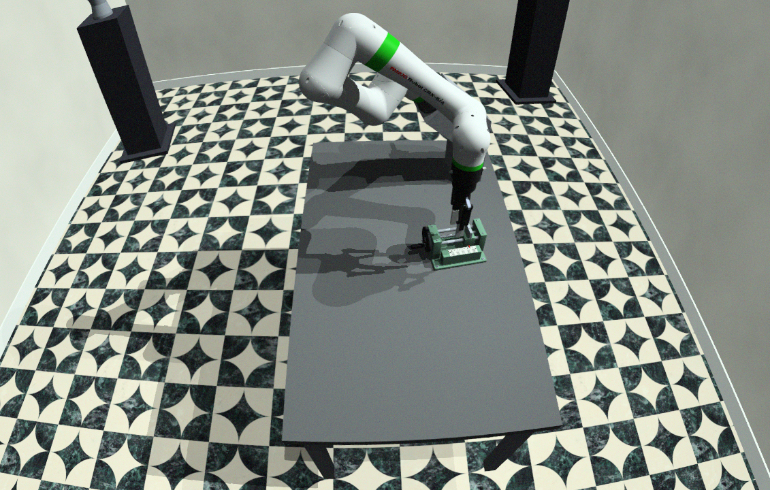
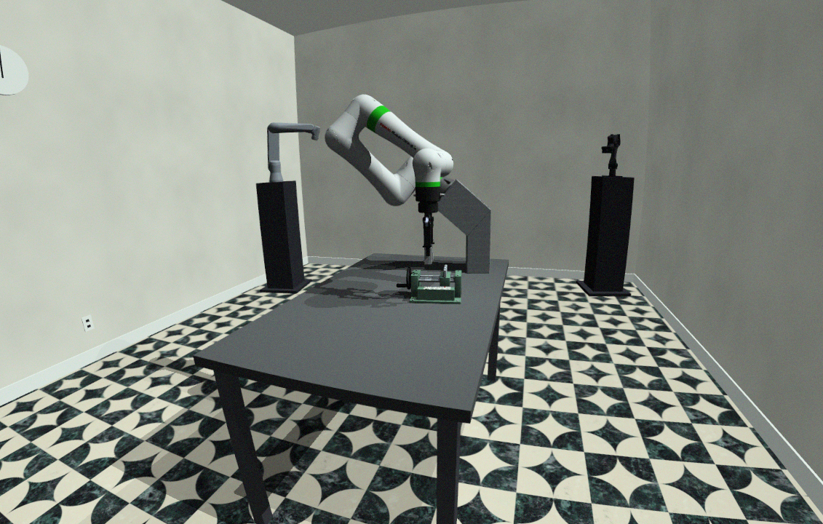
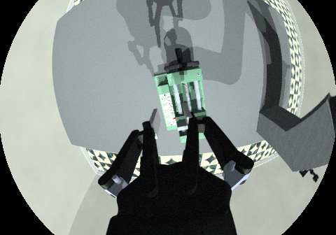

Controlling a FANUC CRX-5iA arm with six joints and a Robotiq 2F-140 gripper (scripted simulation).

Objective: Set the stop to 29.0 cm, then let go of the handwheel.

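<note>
The black two-finger pincer (image 1: 463, 214), part-closed on nothing, hangs above the green slide fixture's (image 1: 461, 256) far end, its dark round handwheel (image 1: 426, 241) lying lengthwise beyond.

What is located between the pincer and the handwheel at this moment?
The green fixture's rods and end plate lie between the pincer and the handwheel; the wrist view shows this best.

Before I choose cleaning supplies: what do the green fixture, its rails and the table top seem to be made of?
The green slide fixture looks like painted metal: flat, even green, blocky end plates. The pale rails running between them look like bare polished steel, though they are too small to be sure. The dark grey table top looks matte, laminate or painted board, with no grain or glare.
</note>
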